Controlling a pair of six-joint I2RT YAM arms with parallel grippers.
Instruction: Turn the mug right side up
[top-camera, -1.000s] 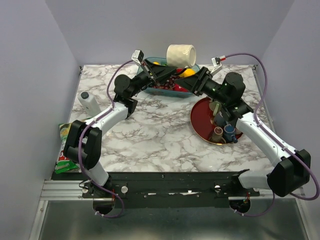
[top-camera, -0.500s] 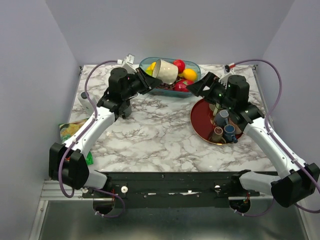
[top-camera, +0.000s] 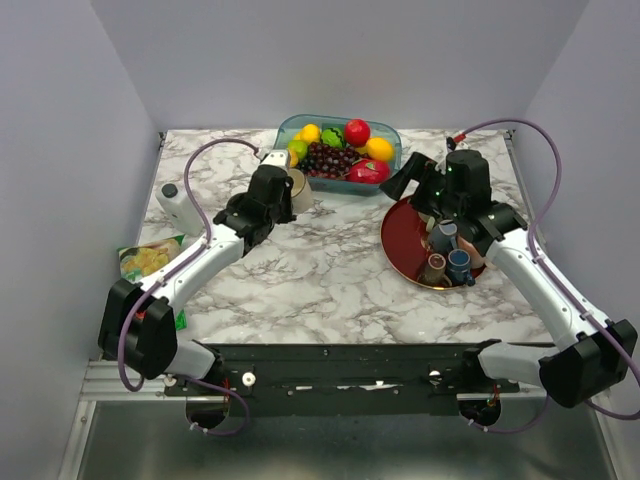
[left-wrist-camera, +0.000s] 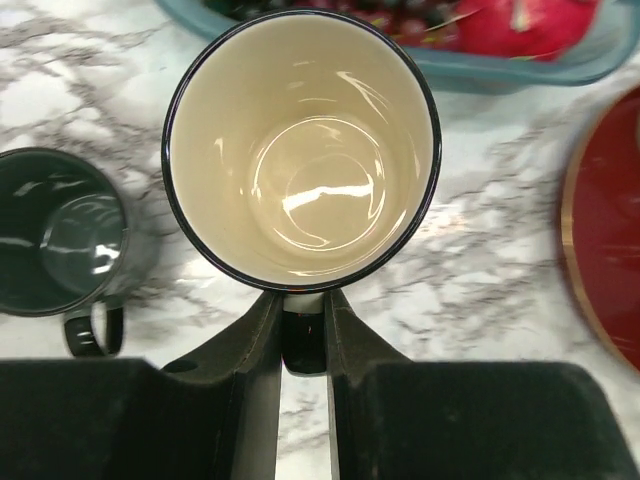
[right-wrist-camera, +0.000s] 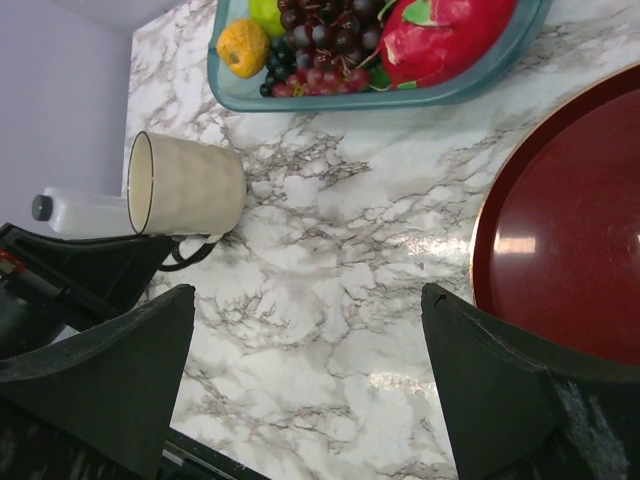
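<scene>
The cream mug (left-wrist-camera: 300, 150) is upright with its mouth up, held in the air above the marble table in front of the fruit bowl; it also shows in the top view (top-camera: 299, 190) and the right wrist view (right-wrist-camera: 190, 183). My left gripper (left-wrist-camera: 303, 300) is shut on the mug's handle, above and just near of the mug (top-camera: 283, 190). The base does not touch the table. My right gripper (right-wrist-camera: 308, 292) is wide open and empty, above the table to the right of the mug, at the red tray's far left edge (top-camera: 400, 183).
A dark mug (left-wrist-camera: 60, 235) stands right beside the cream one. A teal bowl (top-camera: 388, 160) of fruit is just behind. A red tray (top-camera: 400, 245) with small cups (top-camera: 447, 255) is at the right. A white bottle (top-camera: 178, 205) and a snack packet (top-camera: 150, 260) are at the left.
My left arm swung the mug down from above the fruit bowl toward the table and turned it mouth up. My right gripper opened wider and drew back to the right.
</scene>
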